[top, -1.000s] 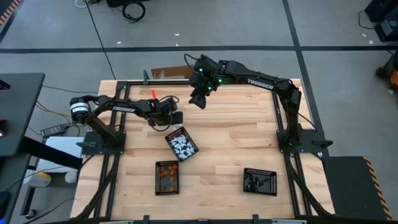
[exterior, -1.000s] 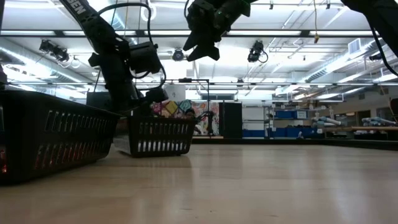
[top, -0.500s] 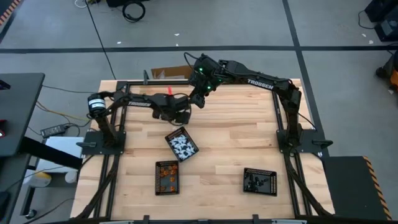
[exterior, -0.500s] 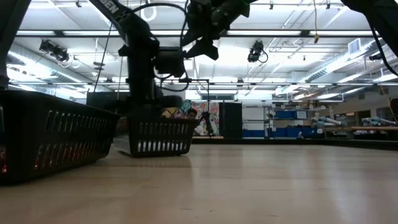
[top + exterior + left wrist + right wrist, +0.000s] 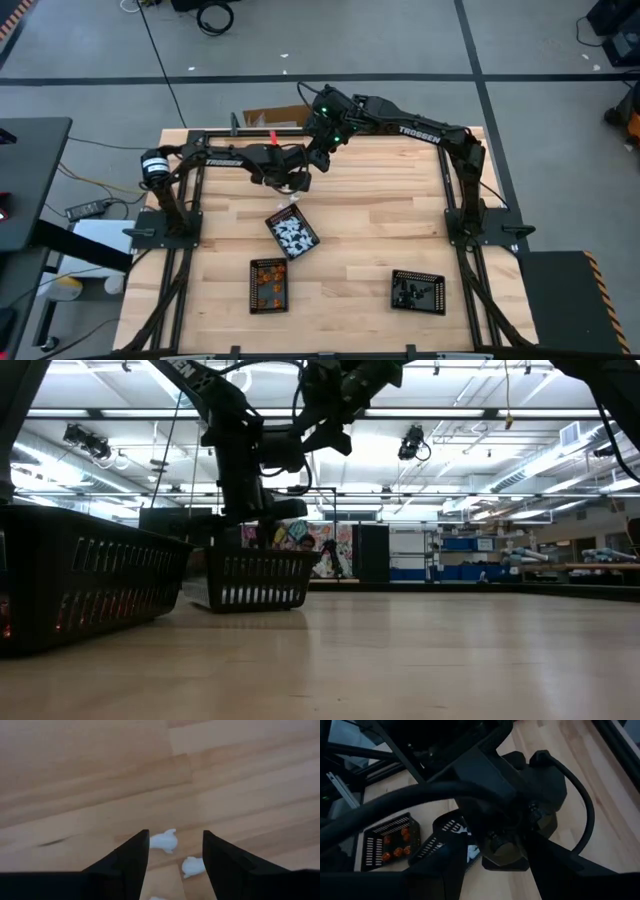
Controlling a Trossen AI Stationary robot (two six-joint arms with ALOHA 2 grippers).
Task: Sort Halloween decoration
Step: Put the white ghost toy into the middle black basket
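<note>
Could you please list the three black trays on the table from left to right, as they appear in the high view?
Black rectangular tray holding orange pieces → tilted black tray holding white pieces → black tray holding dark pieces.

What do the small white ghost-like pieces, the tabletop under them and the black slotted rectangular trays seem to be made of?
The small white ghost-like pieces look like smooth moulded plastic: rounded edges, even matte white. The pale tabletop appears to be joined wood planks, with visible grain and seams, lightly sealed. The black slotted rectangular trays look like rigid plastic, judging by their regular vent slits, though coated metal cannot be ruled out.
</note>
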